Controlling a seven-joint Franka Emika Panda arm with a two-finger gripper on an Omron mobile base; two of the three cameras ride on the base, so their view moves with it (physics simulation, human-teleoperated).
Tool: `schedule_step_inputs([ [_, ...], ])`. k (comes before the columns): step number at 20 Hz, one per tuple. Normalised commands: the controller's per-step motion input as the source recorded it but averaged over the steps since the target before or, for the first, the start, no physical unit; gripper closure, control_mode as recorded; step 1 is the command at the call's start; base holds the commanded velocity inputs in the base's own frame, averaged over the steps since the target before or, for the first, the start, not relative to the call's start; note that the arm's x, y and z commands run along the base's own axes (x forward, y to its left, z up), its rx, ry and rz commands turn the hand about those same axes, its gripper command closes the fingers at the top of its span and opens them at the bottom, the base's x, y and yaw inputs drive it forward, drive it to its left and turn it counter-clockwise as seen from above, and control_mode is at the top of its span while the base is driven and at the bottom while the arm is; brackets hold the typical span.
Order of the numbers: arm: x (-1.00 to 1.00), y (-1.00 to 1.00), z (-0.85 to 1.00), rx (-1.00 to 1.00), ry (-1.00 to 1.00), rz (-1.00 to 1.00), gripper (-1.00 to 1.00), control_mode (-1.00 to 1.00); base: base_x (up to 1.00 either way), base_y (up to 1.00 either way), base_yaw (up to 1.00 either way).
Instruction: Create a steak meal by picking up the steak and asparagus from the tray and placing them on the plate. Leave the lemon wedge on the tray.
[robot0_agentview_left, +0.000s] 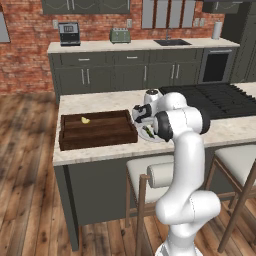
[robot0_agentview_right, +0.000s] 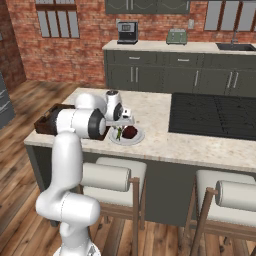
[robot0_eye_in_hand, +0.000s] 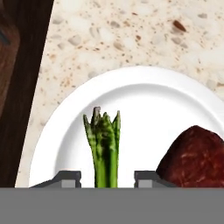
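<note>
Asparagus (robot0_eye_in_hand: 103, 146) is lying on the plate (robot0_eye_in_hand: 144, 94) beside the steak (robot0_eye_in_hand: 194, 155), gripper (robot0_eye_in_hand: 107, 178) fingers parted around it, so looks released. Lemon wedge (robot0_agentview_left: 85, 120) sits off in the tray (robot0_agentview_left: 97, 131), as intended.

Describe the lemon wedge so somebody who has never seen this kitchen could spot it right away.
Find the pale stone island counter in the middle of the kitchen, then the dark brown wooden tray on it, beside the white plate. The lemon wedge lies in the tray near its far wall: tiny and pale yellow, unlike the green asparagus and dark red steak on the plate.
</note>
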Motion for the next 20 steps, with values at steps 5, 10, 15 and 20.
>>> schedule_step_inputs([
  [5,-0.05,-0.28,0.0,0.0,0.0,0.0,-1.0,-1.0,0.0,0.0,0.0],
  [10,-0.06,-0.05,0.16,0.0,0.0,0.0,-1.0,-1.0,0.0,0.0,0.0],
  [15,-0.2,0.0,0.27,0.0,-0.01,0.0,-1.0,-1.0,0.0,0.0,0.0],
  [20,-0.28,0.0,0.28,0.0,-0.03,0.0,-1.0,-1.0,0.0,0.0,0.0],
])
